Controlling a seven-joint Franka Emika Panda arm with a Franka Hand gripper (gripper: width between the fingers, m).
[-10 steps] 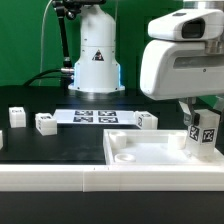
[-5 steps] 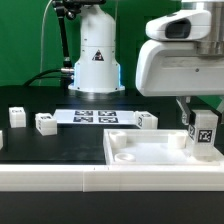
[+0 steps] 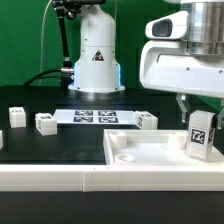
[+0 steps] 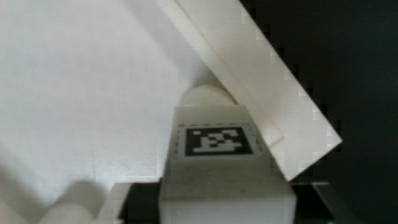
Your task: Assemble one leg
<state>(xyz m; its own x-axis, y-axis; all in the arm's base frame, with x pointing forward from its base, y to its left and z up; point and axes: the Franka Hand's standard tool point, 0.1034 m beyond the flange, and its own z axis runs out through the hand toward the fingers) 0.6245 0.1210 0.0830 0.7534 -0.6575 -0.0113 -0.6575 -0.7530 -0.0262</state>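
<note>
You had the gripper fingers clamped on the leg, held upright at the panel's corner by the counter's front edge, on the exterior view's right. Couldn't tell if it was seated. My read: seating and release were left to do.

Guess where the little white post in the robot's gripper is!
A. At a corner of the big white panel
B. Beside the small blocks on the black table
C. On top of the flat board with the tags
A: the leg, held upright in the gripper, is at the corner of the big white panel on the exterior view's right.
</note>
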